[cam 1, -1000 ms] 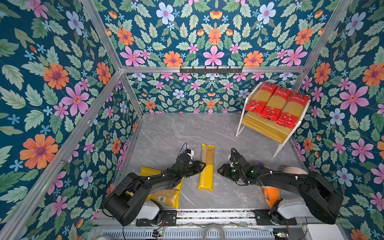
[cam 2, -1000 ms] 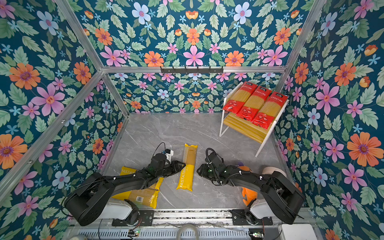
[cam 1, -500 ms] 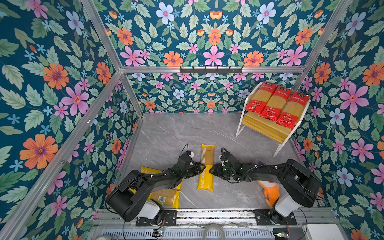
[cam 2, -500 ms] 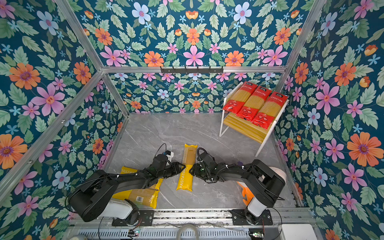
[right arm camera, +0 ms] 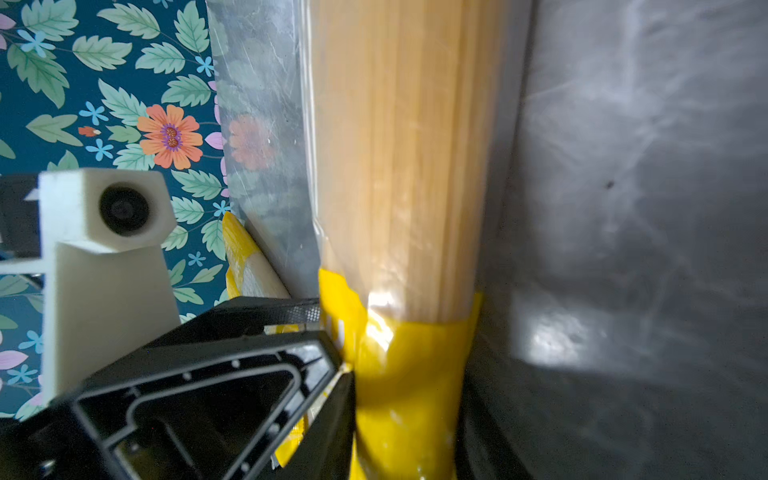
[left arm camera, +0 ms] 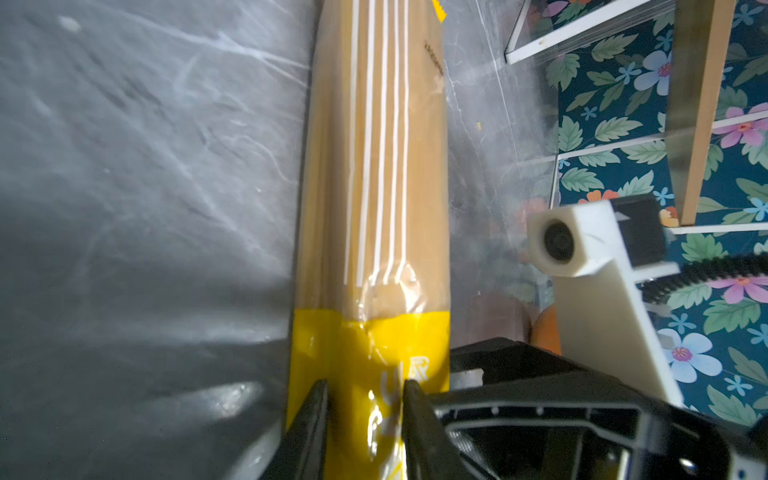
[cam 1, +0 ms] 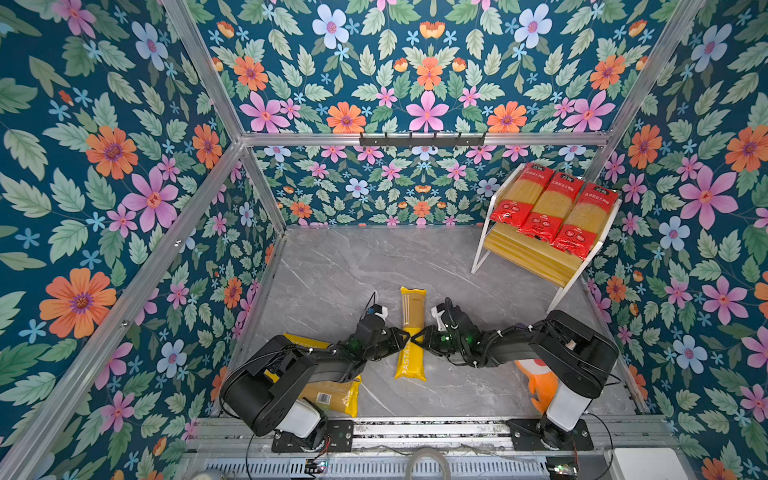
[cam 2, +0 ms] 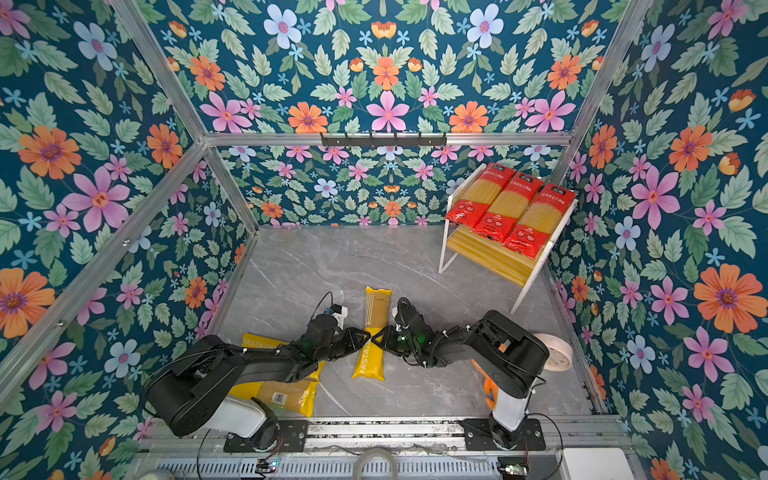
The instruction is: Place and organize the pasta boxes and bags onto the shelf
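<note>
One yellow pasta pack (cam 1: 412, 309) (cam 2: 377, 316) lies lengthwise on the grey floor at front centre. My left gripper (cam 1: 404, 335) (left arm camera: 363, 415) reaches it from the left, fingers pressed on both sides of its yellow printed part. My right gripper (cam 1: 418, 336) (right arm camera: 409, 415) meets it from the right at the same spot, shut on the pack's yellow band. Two more yellow packs (cam 1: 332, 397) (cam 2: 282, 395) lie under the left arm. Three red packs (cam 1: 555, 212) (cam 2: 509, 214) rest side by side on the upper tier of the shelf (cam 1: 528, 253) (cam 2: 490, 253) at back right.
An orange plush toy (cam 1: 540, 382) sits behind the right arm near the right wall. In a top view a white round object (cam 2: 557, 353) shows beside it. A black hook rail (cam 1: 422, 139) hangs on the back wall. The shelf's lower slat board holds nothing.
The right gripper has moved inward to the middle pack, the left one barely shifting, and their jaws have narrowed onto it. The pack itself lies where it was.
</note>
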`<action>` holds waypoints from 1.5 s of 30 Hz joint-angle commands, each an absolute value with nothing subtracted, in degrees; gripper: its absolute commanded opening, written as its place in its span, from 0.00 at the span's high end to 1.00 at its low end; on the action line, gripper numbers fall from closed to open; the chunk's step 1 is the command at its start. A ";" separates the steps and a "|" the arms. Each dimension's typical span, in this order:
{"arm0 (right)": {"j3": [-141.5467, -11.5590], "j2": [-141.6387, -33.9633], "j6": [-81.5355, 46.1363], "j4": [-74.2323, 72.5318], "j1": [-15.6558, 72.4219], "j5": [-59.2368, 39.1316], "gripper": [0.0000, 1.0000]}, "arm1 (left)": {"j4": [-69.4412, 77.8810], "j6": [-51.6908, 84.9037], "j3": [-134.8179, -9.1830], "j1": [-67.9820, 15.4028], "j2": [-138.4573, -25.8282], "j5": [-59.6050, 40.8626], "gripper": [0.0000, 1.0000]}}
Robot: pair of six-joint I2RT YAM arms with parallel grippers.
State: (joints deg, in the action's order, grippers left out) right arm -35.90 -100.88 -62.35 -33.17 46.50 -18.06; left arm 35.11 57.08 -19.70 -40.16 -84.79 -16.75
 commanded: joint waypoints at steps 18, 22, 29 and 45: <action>-34.39 -95.56 -60.48 -31.07 46.25 -19.09 0.86 | 41.01 58.19 -18.63 -40.61 -80.53 -17.94 0.49; -34.10 -91.74 -59.06 -27.94 45.63 -18.24 0.88 | 40.23 57.26 -18.67 -40.60 -78.44 -17.00 0.44; -33.71 -89.52 -57.12 -23.93 42.31 -19.91 0.90 | 40.11 56.25 -18.55 -40.61 -77.52 -16.08 0.39; -31.57 -77.95 -45.30 -28.93 42.27 -16.63 1.00 | 42.37 52.47 -16.81 -39.93 -71.72 -20.00 0.33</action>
State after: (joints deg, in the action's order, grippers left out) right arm -32.08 -80.84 -51.79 -20.60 42.19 -18.13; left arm 40.62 54.52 -17.08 -40.34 -72.79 -18.26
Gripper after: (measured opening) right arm 0.124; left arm 0.665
